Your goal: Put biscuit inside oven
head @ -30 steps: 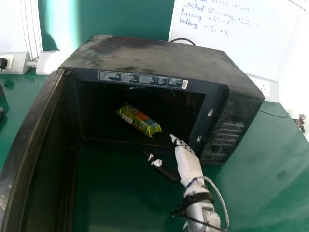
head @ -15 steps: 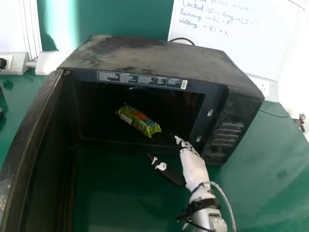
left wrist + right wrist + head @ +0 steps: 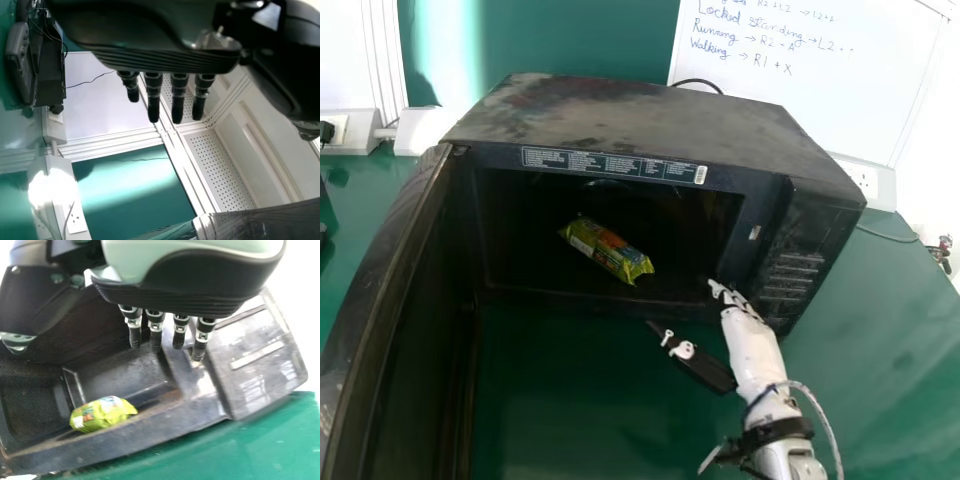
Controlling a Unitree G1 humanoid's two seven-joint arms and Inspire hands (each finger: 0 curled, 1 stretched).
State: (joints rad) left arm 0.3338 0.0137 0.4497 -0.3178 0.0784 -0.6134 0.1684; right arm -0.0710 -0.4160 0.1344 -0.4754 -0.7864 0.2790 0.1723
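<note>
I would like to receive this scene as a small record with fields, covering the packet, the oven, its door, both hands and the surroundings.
Packet: yellow-green biscuit packet, lying inside the oven
Oven: black microwave, on the green table
Door: oven door swung open, on the left
Right hand: at the opening's right side, fingers extended, apart from the packet
Left hand: in the left wrist view, fingers straight
Background: whiteboard with handwriting
</note>
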